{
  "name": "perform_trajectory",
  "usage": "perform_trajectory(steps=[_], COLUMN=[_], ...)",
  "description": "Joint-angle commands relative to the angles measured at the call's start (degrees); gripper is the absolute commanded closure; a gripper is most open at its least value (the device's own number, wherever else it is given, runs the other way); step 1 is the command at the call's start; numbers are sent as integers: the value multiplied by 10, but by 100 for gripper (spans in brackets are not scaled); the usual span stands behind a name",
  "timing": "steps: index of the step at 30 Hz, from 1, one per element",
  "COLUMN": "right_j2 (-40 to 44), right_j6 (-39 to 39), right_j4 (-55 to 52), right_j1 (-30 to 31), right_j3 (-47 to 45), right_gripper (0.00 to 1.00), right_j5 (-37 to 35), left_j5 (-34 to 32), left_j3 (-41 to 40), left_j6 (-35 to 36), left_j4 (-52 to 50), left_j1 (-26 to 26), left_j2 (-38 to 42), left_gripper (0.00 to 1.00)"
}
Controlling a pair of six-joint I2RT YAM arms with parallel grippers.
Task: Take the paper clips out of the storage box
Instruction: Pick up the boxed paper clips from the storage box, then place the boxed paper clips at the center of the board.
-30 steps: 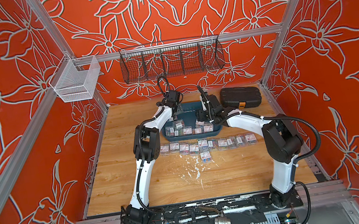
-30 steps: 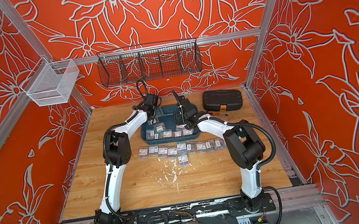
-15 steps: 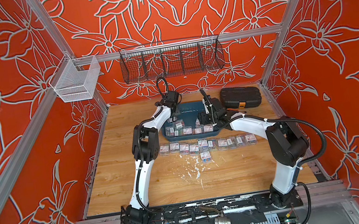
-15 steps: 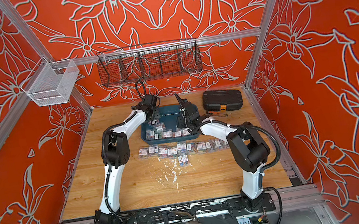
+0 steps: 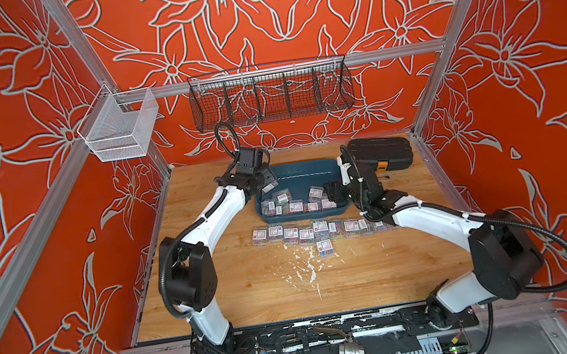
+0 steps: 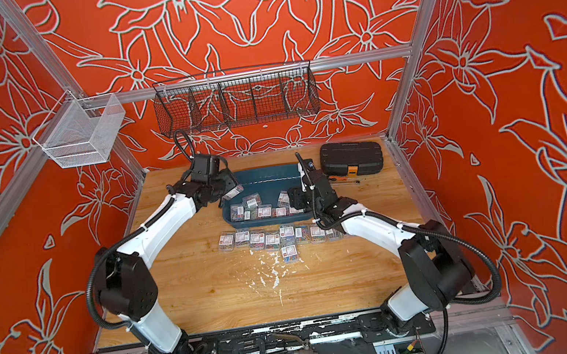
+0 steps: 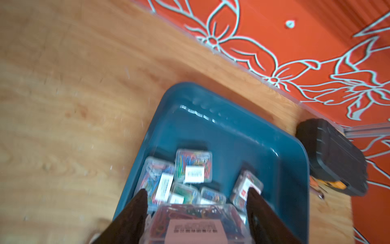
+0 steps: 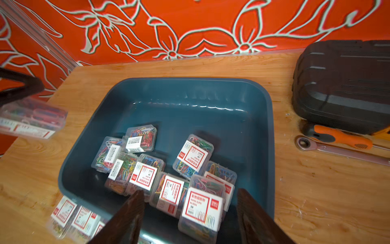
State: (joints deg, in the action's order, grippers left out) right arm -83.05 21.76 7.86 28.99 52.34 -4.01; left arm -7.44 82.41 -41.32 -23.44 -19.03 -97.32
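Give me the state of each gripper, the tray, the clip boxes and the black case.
Tray: several loose boxes inside.
Left gripper: shut on held box, lifted above the tray.
Right gripper: open, low over the tray's boxes.
Table row: boxes out, lying flat.
Case: shut.

The paper clips box (image 7: 196,224) in the left tool (image 7: 197,191) is blurred, edge-cropped.

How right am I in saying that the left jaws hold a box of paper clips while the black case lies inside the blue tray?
Not quite. The black case lies on the wooden table beside the blue tray, not inside it, as both top views show. The left jaws do hold a box of paper clips.
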Motion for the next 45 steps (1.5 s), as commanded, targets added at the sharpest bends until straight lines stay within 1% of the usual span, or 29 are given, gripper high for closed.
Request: perform_trajectory(steps=[1,6,11,13,16,18,19,24,25,26,30,33,37,41,45], right_j2=[37,95,161,184,213,228,235,270,278,286,307,310,290,248,197], right_j6=[8,8,9,10,14,16,16,17,16,15,14,14,16,15,16], right_j4=[43,41,38,35,31,21,15,-13,-19,-23,-38,-41,-47,-50,-54], right_j1=[5,5,5,5,5,5,5,5,5,5,4,4,0,-6,-15], right_j3=[-27,-64,-105,-120,-138,-145,-148,-169,-174,-180,-203,-220,-230,-222,-206], right_gripper=[28,27,22,21,20,19,19,18,18,17,15,14,13,13,13], right_j5=[-5,-16,-41,-46,-50,-54,-56,-84,-92,-100,-137,-165,-219,-254,-295], left_j5=[32,15,-16,-15,-18,-10,-5,19,22,27,29,39,56,80,121], left_j3=[-71,-173,-271,-306,-344,-368,-382,-394,-394,-396,-408,-426,-445,-458,-488], left_j6=[-66,-123,-178,-192,-220,-239,-254,-330,-343,-362,-380,-387,-396,-401,-416], left_j4=[27,-6,-49,-62,-109,-131,-145,-259,-280,-300,-324,-312,-292,-272,-212], left_j1=[0,-11,-21,-22,-23,-23,-23,-23,-23,-23,-23,-23,-22,-22,-23], left_j2=[64,177,323,376,446,476,487,495,495,495,501,511,506,484,463], left_gripper=[44,44,46,49,53,54,57,63,68,70,70,70,70,69,69])
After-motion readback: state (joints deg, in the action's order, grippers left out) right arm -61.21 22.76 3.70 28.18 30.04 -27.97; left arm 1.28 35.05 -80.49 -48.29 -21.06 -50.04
